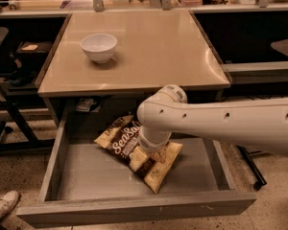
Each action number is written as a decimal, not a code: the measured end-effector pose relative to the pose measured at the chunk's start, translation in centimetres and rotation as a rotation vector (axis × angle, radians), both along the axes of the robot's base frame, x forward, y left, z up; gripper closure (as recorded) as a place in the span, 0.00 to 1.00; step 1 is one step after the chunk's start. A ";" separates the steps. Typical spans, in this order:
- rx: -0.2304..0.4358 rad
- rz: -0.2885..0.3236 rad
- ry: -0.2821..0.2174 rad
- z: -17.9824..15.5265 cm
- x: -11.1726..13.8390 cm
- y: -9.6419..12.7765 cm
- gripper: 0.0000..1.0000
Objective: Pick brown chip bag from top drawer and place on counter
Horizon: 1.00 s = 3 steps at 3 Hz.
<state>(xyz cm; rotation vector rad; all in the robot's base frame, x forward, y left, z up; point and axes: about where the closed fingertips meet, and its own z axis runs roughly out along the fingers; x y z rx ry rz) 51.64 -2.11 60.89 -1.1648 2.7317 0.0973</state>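
Observation:
The brown chip bag [120,140] lies in the open top drawer [86,171], slightly right of its middle, with the white "Sea Salt" script facing up and a tan-yellow end pointing to the front right. My white arm reaches in from the right, and my gripper [143,160] points down onto the middle of the bag, covering part of it. The wrist hides the gripper's tips. The counter [158,51] is the glossy beige top right above the drawer.
A white bowl [99,47] stands on the counter's back left. Dark side desks flank the counter. A chair base and legs stand at the left, and a shoe [4,206] shows at the bottom left. The drawer's front panel [134,210] is nearest the camera.

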 end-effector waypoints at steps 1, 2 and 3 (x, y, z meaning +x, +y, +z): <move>0.000 0.000 0.000 0.0 0.0 0.0 0.41; 0.000 0.000 0.000 0.0 0.0 0.0 0.65; -0.004 0.025 -0.001 2.3 -0.9 -0.1 0.88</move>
